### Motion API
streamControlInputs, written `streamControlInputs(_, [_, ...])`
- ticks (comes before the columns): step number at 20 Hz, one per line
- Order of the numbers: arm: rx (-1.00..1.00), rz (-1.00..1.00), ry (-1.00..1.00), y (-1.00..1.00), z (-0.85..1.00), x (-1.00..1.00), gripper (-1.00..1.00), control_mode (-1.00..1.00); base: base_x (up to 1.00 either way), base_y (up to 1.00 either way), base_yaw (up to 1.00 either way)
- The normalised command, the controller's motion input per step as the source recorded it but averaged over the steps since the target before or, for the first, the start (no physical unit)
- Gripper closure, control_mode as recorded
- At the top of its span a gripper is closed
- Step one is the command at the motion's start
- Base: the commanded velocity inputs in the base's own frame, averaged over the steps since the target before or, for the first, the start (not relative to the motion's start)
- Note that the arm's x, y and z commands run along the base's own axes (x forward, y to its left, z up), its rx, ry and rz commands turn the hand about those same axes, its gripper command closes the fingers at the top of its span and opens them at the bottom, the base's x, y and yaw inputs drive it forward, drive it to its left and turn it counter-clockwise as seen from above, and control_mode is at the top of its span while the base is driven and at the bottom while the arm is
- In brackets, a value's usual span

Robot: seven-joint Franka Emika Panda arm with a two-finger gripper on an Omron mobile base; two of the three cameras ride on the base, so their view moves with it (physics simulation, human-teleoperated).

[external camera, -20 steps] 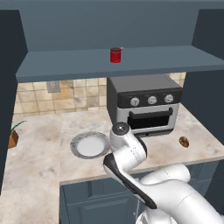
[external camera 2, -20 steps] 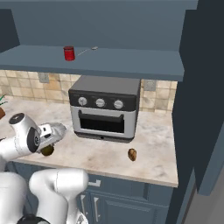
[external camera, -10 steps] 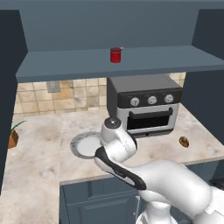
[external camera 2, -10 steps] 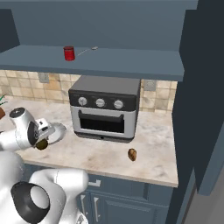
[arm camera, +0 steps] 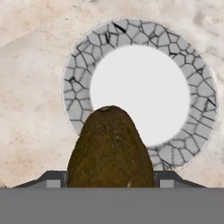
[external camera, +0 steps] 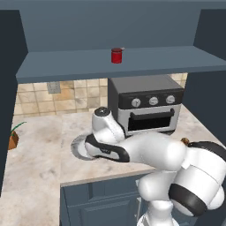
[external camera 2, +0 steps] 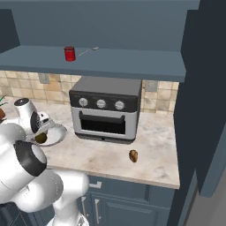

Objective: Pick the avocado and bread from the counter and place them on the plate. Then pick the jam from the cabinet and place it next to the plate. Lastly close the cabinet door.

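Item: avocado (arm camera: 110, 148), clamped in the claw (arm camera: 109, 177), hanging over the near rim of the plate (arm camera: 83, 70).

Step, as judged: placing. Carry it over the plate's white centre, lower until nearly touching, then open; released from the rim it could roll onto the tabletop (external camera 2: 110, 154).

Hand view: the alignment over the plate. Right base view: bread (external camera 2: 133, 156) lying well apart, jam (external camera 2: 69, 53) on the shelf. Left base view: the arm covers most of the plate.
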Motion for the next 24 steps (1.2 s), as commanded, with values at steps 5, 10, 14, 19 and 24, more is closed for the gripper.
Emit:
streamControlInputs(5, [-0.1, 0.0, 0.01, 0.31, -0.07, 0.39, 1.0, -1.0, 0.0, 0.0, 0.0])
streamControlInputs(10, [-0.07, 0.0, 0.05, 0.35, -0.17, 0.36, 1.0, -1.0, 0.0, 0.0, 0.0])
streamControlInputs(14, [0.0, 0.03, 0.1, 0.24, -0.15, 0.27, 1.0, -1.0, 0.0, 0.0, 0.0])
streamControlInputs(19, [0.0, 0.05, 0.03, 0.18, -0.19, 0.15, 1.0, -1.0, 0.0, 0.0, 0.0])
streamControlInputs(24, [0.0, 0.03, 0.0, 0.08, -0.25, 0.04, 1.0, -1.0, 0.0, 0.0, 0.0])
